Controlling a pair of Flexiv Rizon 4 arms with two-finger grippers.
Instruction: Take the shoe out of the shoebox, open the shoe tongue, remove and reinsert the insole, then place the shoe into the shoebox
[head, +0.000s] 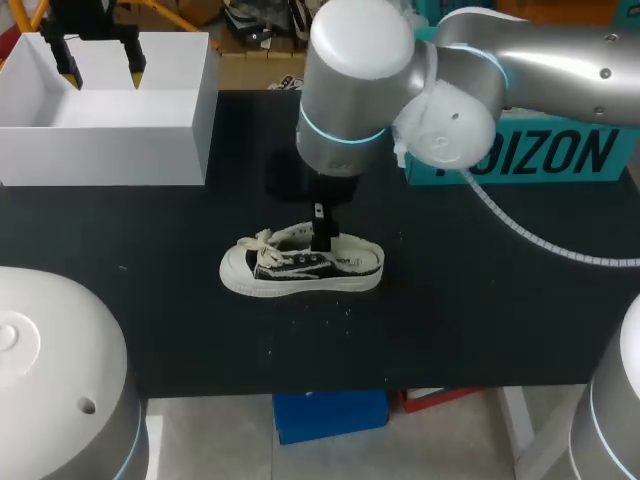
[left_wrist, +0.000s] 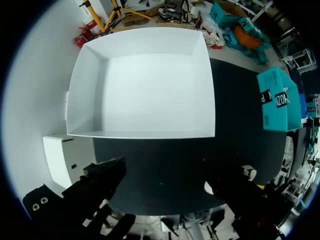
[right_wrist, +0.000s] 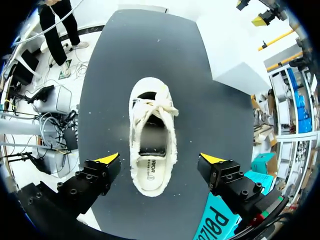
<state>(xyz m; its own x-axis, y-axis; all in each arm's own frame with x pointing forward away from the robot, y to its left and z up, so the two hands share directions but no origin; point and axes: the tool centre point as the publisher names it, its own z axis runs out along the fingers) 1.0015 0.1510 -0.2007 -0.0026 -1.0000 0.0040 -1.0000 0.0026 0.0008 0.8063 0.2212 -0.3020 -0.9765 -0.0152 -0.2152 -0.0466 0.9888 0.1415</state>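
The shoe (right_wrist: 152, 150) sits on the tabletop (head: 480, 300), outside the white shoebox (head: 110, 140), directly under the right pincer (right_wrist: 160, 159), whose wide-spread fingers flank it without touching. The left pincer (head: 102, 68) hangs spread above the shoebox.

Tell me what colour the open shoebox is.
The shoebox is plain white; the left wrist view shows it best.

Black matte table (head: 480, 320) fills most of the head view. A few pale specks (head: 347, 310) lie on it near the front middle. Teal box (head: 560, 155) sits at the table's far right. Light looks even.
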